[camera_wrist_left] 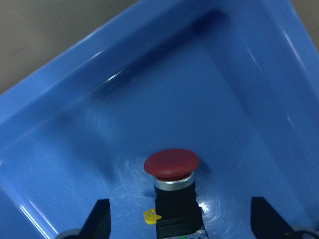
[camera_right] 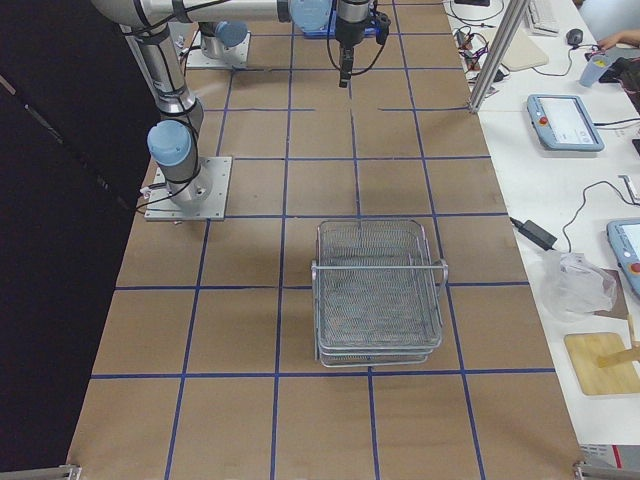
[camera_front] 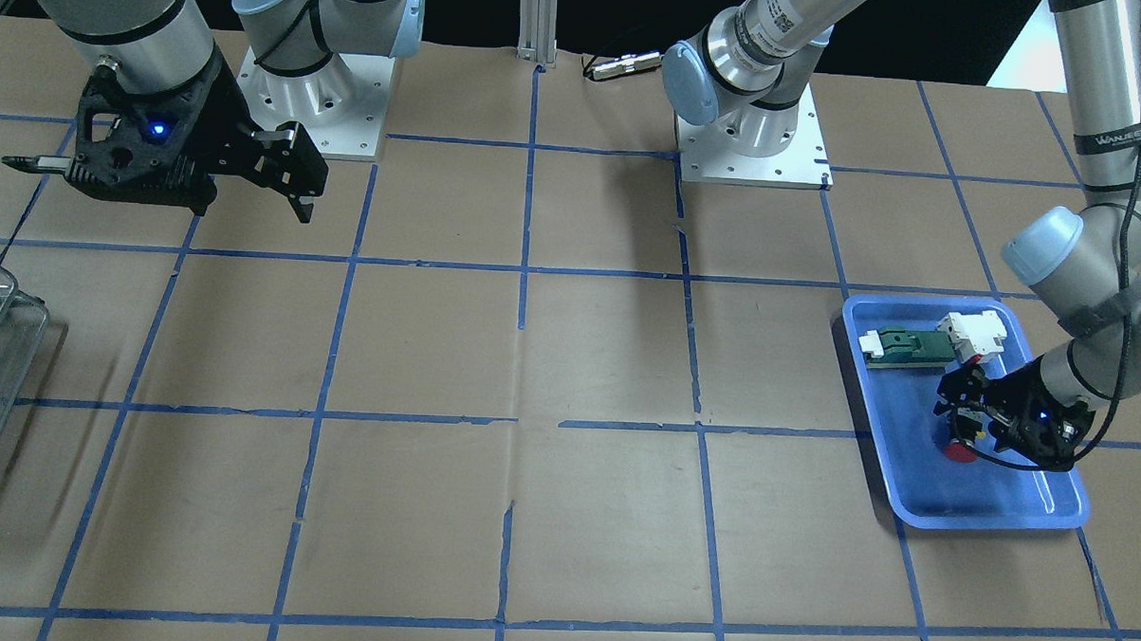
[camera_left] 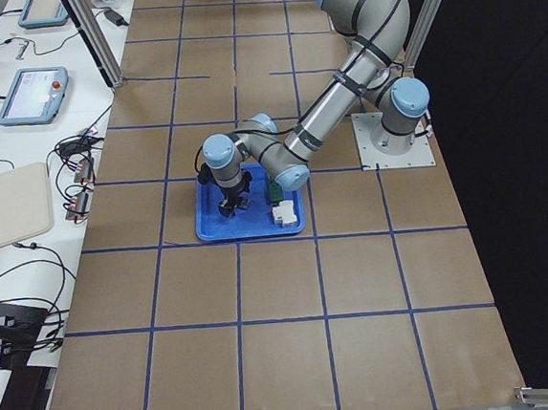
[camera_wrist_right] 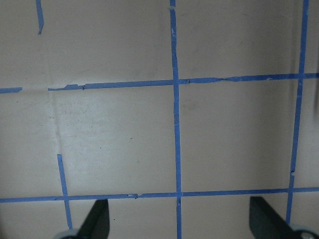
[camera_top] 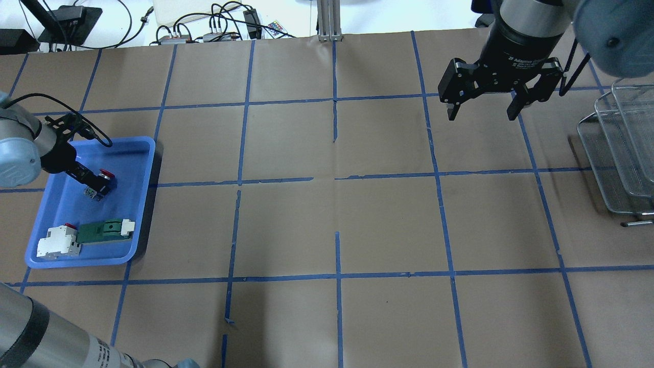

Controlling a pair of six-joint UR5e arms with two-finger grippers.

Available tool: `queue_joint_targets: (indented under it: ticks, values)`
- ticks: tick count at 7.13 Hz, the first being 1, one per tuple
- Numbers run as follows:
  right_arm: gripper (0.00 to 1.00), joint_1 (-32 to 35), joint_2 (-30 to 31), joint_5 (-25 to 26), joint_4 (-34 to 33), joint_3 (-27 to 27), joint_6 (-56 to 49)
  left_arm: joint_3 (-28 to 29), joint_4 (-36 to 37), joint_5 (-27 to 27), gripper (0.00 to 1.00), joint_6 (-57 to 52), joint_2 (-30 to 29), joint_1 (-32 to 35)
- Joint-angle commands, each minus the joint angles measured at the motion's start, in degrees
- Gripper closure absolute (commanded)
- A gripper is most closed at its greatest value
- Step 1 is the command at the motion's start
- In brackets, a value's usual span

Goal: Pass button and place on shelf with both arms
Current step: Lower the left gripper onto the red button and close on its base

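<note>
Barely started, by the look of it. The button [camera_wrist_left: 172,167] sits in the blue tray [camera_top: 127,166], down at the left end of the table. The left gripper [camera_wrist_left: 182,219] is lowered over it, fingers wide on either side and not touching. Nothing is grasped yet, so I'd judge the lift, the hand-over and the placing all remain. The right gripper [camera_top: 480,115] hangs spread and empty above the table, near the shelf [camera_right: 378,290].
</note>
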State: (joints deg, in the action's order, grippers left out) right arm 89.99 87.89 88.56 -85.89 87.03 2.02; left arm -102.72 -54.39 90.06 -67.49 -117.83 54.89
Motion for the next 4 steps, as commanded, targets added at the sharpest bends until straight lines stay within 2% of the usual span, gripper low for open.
queue_joint_targets:
  ticks: [1,3,4]
  values:
    - [0.0,0.01,0.01,-0.14,-0.07,0.07,0.0,-0.02,0.07,0.03,0.73,-0.62,0.05,-0.05]
    - [0.0,0.01,0.01,-0.05,0.28,-0.01,0.0,0.76,-0.89,-0.5,0.84,-2.02,1.19,0.22]
    - [0.0,-0.08,0.09,-0.05,1.15,-0.36,0.0,1.38,-0.72,-1.63,0.84,-8.73,2.07,1.18]
